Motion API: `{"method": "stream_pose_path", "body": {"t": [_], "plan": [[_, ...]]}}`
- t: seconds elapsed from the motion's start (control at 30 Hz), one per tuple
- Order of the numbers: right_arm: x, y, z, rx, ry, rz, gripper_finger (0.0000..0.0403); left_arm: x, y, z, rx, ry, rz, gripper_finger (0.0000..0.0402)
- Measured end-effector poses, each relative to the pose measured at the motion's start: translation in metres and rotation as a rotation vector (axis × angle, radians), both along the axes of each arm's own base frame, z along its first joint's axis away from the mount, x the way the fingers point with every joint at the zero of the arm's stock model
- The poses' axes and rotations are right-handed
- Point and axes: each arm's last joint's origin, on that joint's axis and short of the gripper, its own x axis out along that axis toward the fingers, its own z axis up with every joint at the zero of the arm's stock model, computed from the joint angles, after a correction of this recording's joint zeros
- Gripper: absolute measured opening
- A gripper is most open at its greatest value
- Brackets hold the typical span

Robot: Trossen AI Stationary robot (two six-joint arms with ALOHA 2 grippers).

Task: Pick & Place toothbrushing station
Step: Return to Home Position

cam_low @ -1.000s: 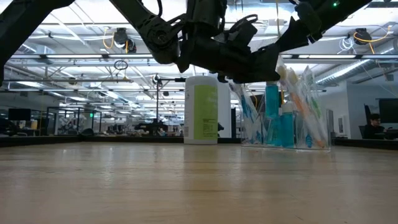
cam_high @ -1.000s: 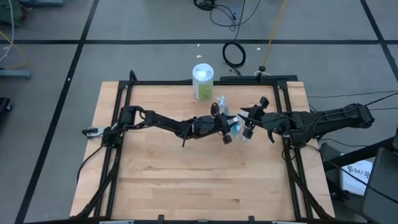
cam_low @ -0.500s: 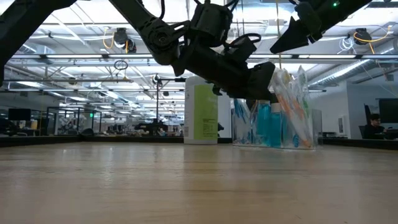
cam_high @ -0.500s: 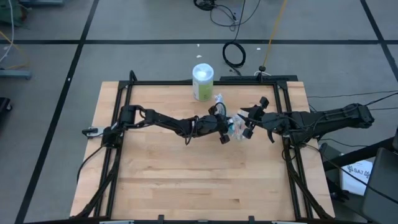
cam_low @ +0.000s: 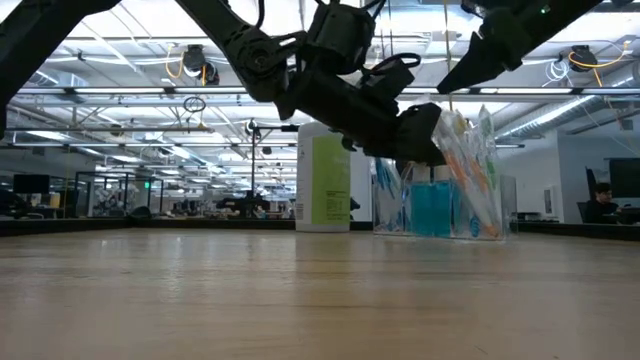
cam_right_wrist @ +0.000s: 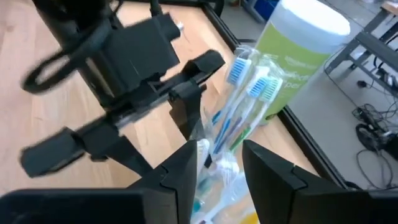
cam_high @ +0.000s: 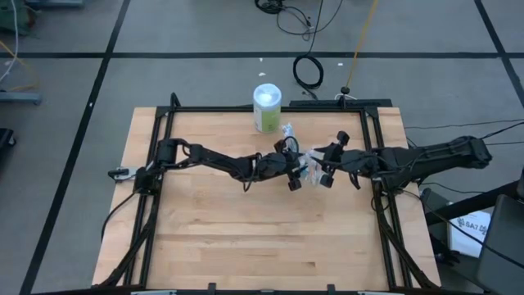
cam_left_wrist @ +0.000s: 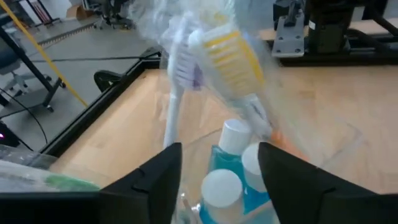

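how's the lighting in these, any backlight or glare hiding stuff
Low view: bright ceiling lights behind turn the left gripper into a dark silhouette at the clear organizer. High view: even light, no harsh shadows on the table. Left wrist view: glare pales the wrapped toothbrushes.

Clear, glossy plastic organizer (cam_low: 497, 215) at the left pincer (cam_left_wrist: 219, 148); matt dark fingers (cam_left_wrist: 149, 186); beneath, smooth pale wooden table (cam_high: 246, 238), faintly sheened.

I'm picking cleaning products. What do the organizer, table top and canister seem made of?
Organizer: likely clear glossy plastic; the brushes show through its walls. Table top: light wood, faintly glossy, with visible plank lines. Canister: probably plastic, white with a green label. Left end effector is at the organizer; right end effector hangs just above it.
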Motion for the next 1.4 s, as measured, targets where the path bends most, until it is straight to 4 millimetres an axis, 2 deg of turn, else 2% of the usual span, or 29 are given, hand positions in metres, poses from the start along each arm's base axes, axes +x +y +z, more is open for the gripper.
{"method": "stream_pose_path", "body": {"t": [0.17,0.37,0.67,0.77,0.9,1.0,1.13,1.23,1.4], "plan": [[0.007,0.001,-0.005,-0.044,0.044,0.027,0.0106,-0.011,-0.006,0.030,0.003,0.043,-0.014,0.0247],[0.010,0.001,-0.004,-0.064,0.038,0.039,0.0070,-0.039,-0.002,0.081,-0.036,0.119,-0.046,0.0256],[0.008,0.001,0.000,-0.052,-0.002,0.032,0.0016,-0.108,0.020,0.152,-0.096,0.223,0.039,0.0249],[0.005,0.002,0.002,-0.046,-0.008,0.042,0.0003,-0.133,0.023,0.164,-0.109,0.210,0.059,0.0248],[-0.006,0.006,0.002,-0.004,0.022,0.094,0.0003,-0.177,0.025,0.170,-0.123,0.161,0.086,0.0248],[-0.016,0.008,-0.001,-0.012,0.003,0.120,0.0001,-0.212,0.023,0.167,-0.098,0.132,0.090,0.0247],[-0.032,0.010,-0.013,-0.016,-0.069,0.291,0.0001,-0.245,0.016,0.154,-0.081,0.055,0.069,0.0246],[-0.048,0.011,-0.017,0.016,-0.187,0.452,0.0001,-0.272,0.010,0.144,-0.074,0.017,0.041,0.0245],[-0.074,0.008,-0.033,0.048,-0.314,0.475,0.0001,-0.310,0.000,0.124,-0.044,-0.095,-0.045,0.0244]]}}
